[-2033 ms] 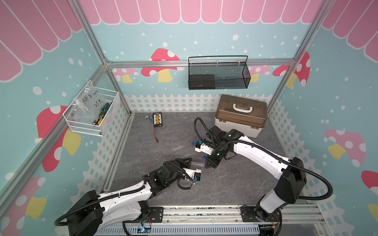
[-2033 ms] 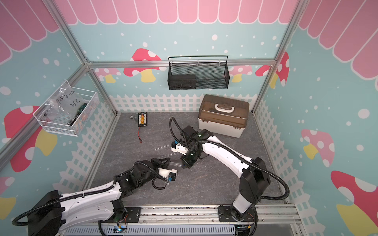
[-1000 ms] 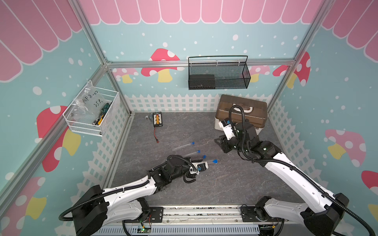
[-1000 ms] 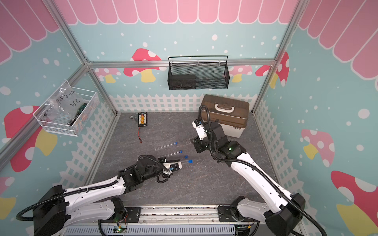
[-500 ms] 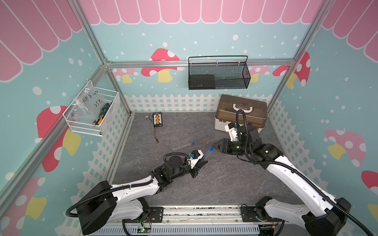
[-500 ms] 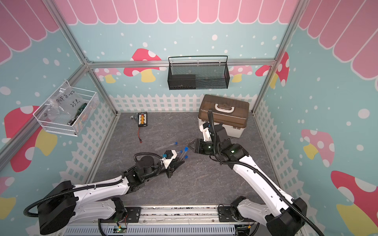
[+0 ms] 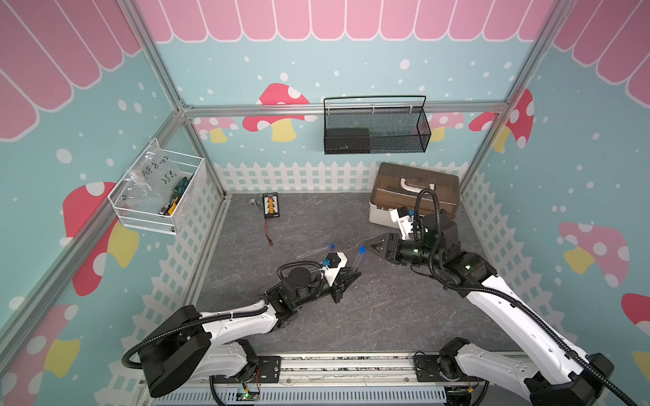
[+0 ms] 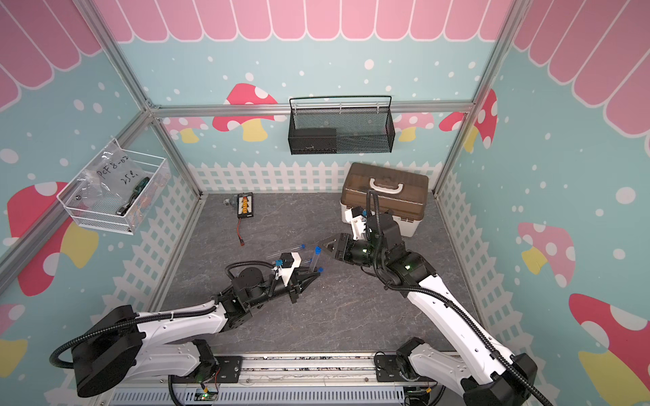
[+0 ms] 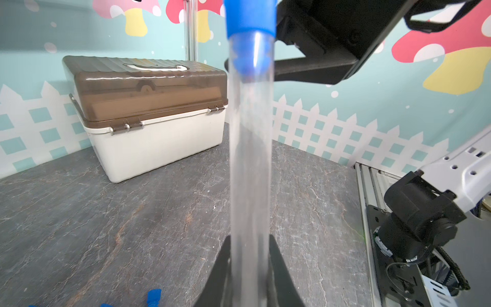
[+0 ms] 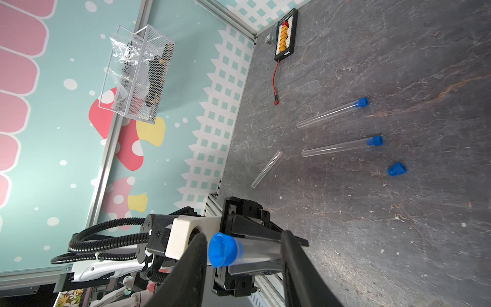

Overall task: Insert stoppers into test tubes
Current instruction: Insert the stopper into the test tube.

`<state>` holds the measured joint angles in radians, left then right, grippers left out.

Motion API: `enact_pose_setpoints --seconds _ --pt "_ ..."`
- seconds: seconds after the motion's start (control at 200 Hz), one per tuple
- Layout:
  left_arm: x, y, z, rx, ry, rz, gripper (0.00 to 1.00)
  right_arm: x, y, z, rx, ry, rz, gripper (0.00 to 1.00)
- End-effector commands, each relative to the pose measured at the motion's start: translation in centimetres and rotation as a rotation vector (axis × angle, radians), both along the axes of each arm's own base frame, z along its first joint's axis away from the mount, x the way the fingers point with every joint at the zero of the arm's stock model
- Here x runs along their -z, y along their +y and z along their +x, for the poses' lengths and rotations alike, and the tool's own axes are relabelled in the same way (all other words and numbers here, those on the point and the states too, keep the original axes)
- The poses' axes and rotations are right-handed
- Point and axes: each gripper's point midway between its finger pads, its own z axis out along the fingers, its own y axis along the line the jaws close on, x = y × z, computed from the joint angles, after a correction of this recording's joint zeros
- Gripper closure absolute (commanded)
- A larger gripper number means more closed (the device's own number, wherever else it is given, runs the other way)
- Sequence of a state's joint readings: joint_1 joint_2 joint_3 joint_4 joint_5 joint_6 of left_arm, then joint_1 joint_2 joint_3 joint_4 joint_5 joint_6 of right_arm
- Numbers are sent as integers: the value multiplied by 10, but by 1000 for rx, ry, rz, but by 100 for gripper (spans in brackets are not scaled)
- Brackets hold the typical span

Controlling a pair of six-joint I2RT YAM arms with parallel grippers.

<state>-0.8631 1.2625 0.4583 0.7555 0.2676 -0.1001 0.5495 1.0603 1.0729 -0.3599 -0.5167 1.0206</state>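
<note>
- The left hand (image 9: 249, 268) clamps the test tube (image 9: 251, 159) at its lower end, steadying the mouth toward the right hand (image 10: 244, 239).
- The right hand's jaws stand apart astride the seated blue stopper (image 10: 222, 249), gripping nothing.

A slim clear tube (image 7: 358, 262) stands almost upright over the middle of the dark grey stone-patterned mat (image 7: 387, 309), pinched at its lower end by the left gripper (image 7: 351, 276). A bright blue plug (image 7: 361, 250) caps it. The right gripper (image 7: 369, 245) points at the plug from just beside it on the right. A second clear tube (image 7: 314, 250), also blue-capped, lies flat to the left.
</note>
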Motion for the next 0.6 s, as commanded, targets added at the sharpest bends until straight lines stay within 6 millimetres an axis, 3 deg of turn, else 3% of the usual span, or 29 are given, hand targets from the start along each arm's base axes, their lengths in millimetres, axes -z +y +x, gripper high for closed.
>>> enact_pose_setpoints --seconds 0.0,0.29,0.595 --pt "-4 1 -2 16 4 -36 100 -1 5 2 -9 19 38 60" --pt "-10 4 -1 9 4 -79 100 10 8 0 -27 50 39 70" --pt "-46 6 4 7 -11 -225 100 26 8 0 -31 80 24 73"
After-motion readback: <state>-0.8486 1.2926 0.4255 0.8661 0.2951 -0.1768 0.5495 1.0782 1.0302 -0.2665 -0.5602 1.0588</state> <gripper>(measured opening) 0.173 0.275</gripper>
